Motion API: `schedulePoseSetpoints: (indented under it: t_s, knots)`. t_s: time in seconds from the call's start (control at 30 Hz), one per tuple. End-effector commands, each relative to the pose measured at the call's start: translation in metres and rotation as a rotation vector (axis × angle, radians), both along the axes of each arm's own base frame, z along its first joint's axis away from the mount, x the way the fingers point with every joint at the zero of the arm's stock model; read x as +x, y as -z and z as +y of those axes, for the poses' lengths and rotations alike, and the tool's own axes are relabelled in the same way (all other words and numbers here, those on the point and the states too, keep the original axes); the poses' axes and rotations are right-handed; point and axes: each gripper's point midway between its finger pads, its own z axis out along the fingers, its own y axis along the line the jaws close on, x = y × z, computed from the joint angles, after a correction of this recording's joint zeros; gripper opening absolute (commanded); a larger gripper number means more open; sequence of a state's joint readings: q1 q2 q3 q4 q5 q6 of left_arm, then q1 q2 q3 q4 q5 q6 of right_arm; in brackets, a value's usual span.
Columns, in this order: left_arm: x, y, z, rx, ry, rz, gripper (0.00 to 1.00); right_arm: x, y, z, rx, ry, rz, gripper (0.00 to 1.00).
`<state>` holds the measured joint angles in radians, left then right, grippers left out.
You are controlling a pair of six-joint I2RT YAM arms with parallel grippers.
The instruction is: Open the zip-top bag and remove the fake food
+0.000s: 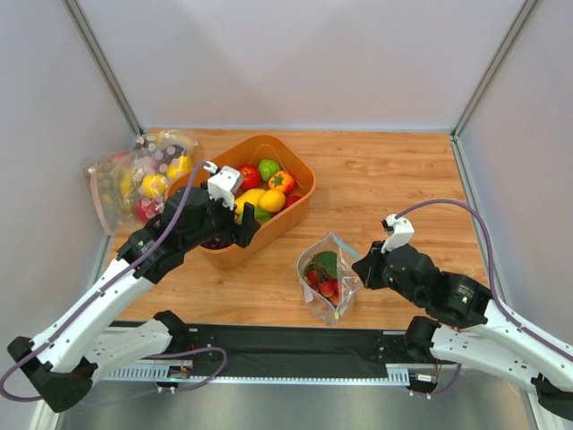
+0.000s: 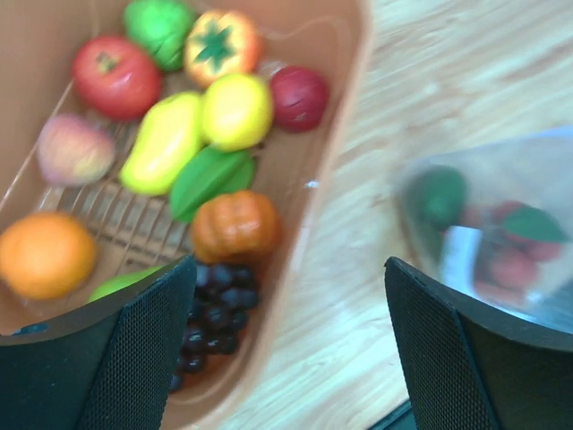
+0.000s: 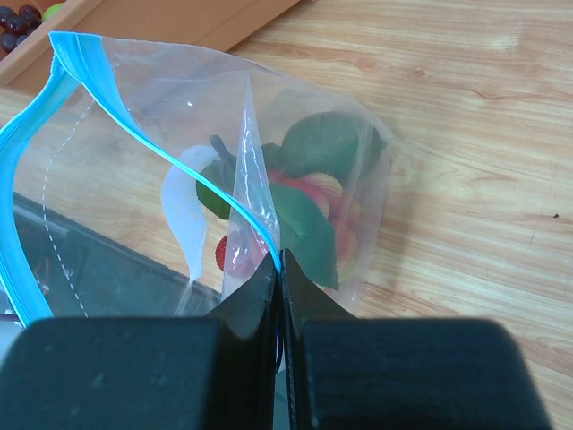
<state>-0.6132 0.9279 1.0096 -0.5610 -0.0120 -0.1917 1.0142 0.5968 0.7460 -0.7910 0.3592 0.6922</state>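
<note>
- Top view: my left pincer (image 1: 231, 233) hangs over the near rim of the orange basket (image 1: 303, 172), a little left of centre on the wooden table (image 1: 394, 179). Its jaws are spread wide and nothing is between them.
- Top view: the zip-top bag (image 1: 329, 279) stands near centre, just right of the basket, mouth gaping. My right pincer (image 1: 363, 267) is at its right edge.
- Top view: a heap of other bags (image 1: 148, 175) lies at the far left.
- Left wrist: both fingers (image 2: 143, 358) stand well apart, empty, above the basket (image 2: 345, 116). Purple grapes (image 2: 215, 313) lie under them. A round orange (image 2: 45, 255) sits in the basket's near part.
- Left wrist: the bag (image 2: 501, 224) shows blurred to the right, apart from the basket.
- Right wrist: my right pincer (image 3: 279, 262) is clamped tight on one lip of the bag (image 3: 134, 116), at its blue zip strip (image 3: 27, 197).
- Right wrist: the fake food (image 3: 313, 193) lies inside, with red pieces and green leaves.
</note>
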Motion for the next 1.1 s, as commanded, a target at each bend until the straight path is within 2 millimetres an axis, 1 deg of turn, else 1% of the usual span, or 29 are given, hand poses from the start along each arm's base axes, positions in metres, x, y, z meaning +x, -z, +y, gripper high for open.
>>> schedulePoseSetpoints:
  t_s: [0.0, 0.03, 0.07, 0.1, 0.13, 0.17, 0.2, 0.23, 0.27, 0.3, 0.33, 0.37, 0.4, 0.43, 0.47, 0.5, 0.53, 0.57, 0.6, 0.63, 0.7, 0.73, 0.8, 0.97, 1.0, 1.03, 1.07]
  knots:
    - [-0.022, -0.062, -0.011, -0.075, 0.039, -0.126, 0.91, 0.001, -0.006, 0.007, 0.043, -0.004, -0.006, 0.00]
    - [-0.035, -0.070, -0.022, -0.100, 0.095, -0.137, 0.91, 0.001, -0.006, 0.007, 0.043, -0.003, -0.006, 0.00]
    - [-0.042, -0.076, -0.029, -0.118, 0.121, -0.139, 0.90, 0.001, -0.007, 0.006, 0.044, -0.003, -0.007, 0.00]
    - [-0.048, -0.086, -0.032, -0.142, 0.131, -0.147, 0.89, 0.001, -0.007, 0.006, 0.043, -0.001, -0.007, 0.00]
    - [-0.054, -0.090, -0.038, -0.152, 0.151, -0.145, 0.89, 0.001, -0.007, 0.006, 0.042, 0.000, -0.008, 0.00]
    - [-0.067, -0.096, -0.050, -0.170, 0.206, -0.148, 0.88, 0.001, -0.007, 0.006, 0.042, 0.001, -0.009, 0.00]
    - [-0.072, -0.098, -0.056, -0.179, 0.222, -0.142, 0.87, 0.001, -0.007, 0.005, 0.044, 0.003, -0.009, 0.00]
    - [-0.085, -0.095, -0.073, -0.171, 0.282, -0.126, 0.87, 0.001, -0.008, 0.005, 0.047, 0.005, -0.011, 0.00]
    - [-0.091, -0.099, -0.081, -0.180, 0.307, -0.126, 0.87, 0.001, -0.007, 0.005, 0.045, 0.005, -0.009, 0.00]
    - [-0.095, -0.098, -0.088, -0.169, 0.317, -0.126, 0.86, 0.001, -0.007, 0.005, 0.046, 0.006, -0.009, 0.00]
    - [-0.109, -0.091, -0.107, -0.143, 0.377, -0.108, 0.85, 0.001, -0.007, 0.005, 0.043, 0.005, -0.009, 0.00]
    - [-0.114, -0.096, -0.117, -0.145, 0.401, -0.113, 0.85, 0.001, -0.007, 0.005, 0.046, 0.004, -0.007, 0.00]
    - [-0.119, -0.095, -0.126, -0.133, 0.415, -0.113, 0.84, 0.001, -0.007, 0.005, 0.044, 0.004, -0.006, 0.00]
    - [-0.130, -0.084, -0.145, -0.099, 0.464, -0.093, 0.84, 0.001, -0.007, 0.005, 0.046, 0.004, -0.006, 0.00]
    - [-0.134, -0.089, -0.155, -0.107, 0.482, -0.098, 0.83, 0.001, -0.007, 0.005, 0.047, 0.007, -0.006, 0.00]
    - [-0.138, -0.086, -0.164, -0.098, 0.502, -0.090, 0.82, 0.000, -0.006, 0.004, 0.043, 0.007, -0.003, 0.00]
    - [-0.145, -0.075, -0.179, -0.071, 0.532, -0.072, 0.82, 0.000, -0.008, 0.004, 0.050, 0.006, -0.004, 0.00]
    - [-0.147, -0.076, -0.187, -0.083, 0.543, -0.068, 0.82, -0.001, -0.007, 0.004, 0.048, 0.002, -0.002, 0.00]
    - [-0.149, -0.071, -0.194, -0.080, 0.558, -0.055, 0.82, -0.001, -0.007, 0.003, 0.048, 0.005, -0.003, 0.00]
    - [-0.148, -0.060, -0.202, -0.061, 0.557, -0.040, 0.82, -0.002, -0.008, 0.002, 0.050, 0.004, -0.006, 0.00]
    - [-0.146, -0.052, -0.209, -0.055, 0.546, -0.026, 0.82, -0.003, -0.008, 0.000, 0.049, 0.008, -0.004, 0.00]
    - [-0.144, -0.043, -0.214, -0.037, 0.541, -0.013, 0.82, -0.003, -0.010, -0.002, 0.055, 0.011, -0.010, 0.00]
    - [-0.140, -0.035, -0.214, -0.015, 0.499, 0.005, 0.82, -0.004, -0.010, -0.005, 0.054, 0.012, -0.010, 0.00]
    - [-0.128, -0.006, -0.216, 0.066, 0.417, 0.052, 0.82, -0.007, -0.011, -0.008, 0.064, 0.012, -0.008, 0.00]
    - [-0.125, 0.008, -0.219, 0.089, 0.385, 0.090, 0.82, -0.007, -0.011, -0.008, 0.066, 0.012, -0.010, 0.00]
    - [-0.118, 0.013, -0.217, 0.102, 0.355, 0.110, 0.82, -0.008, -0.011, -0.008, 0.066, 0.009, -0.007, 0.00]
    - [-0.116, 0.020, -0.215, 0.121, 0.340, 0.135, 0.82, -0.008, -0.012, -0.008, 0.069, 0.008, -0.009, 0.00]
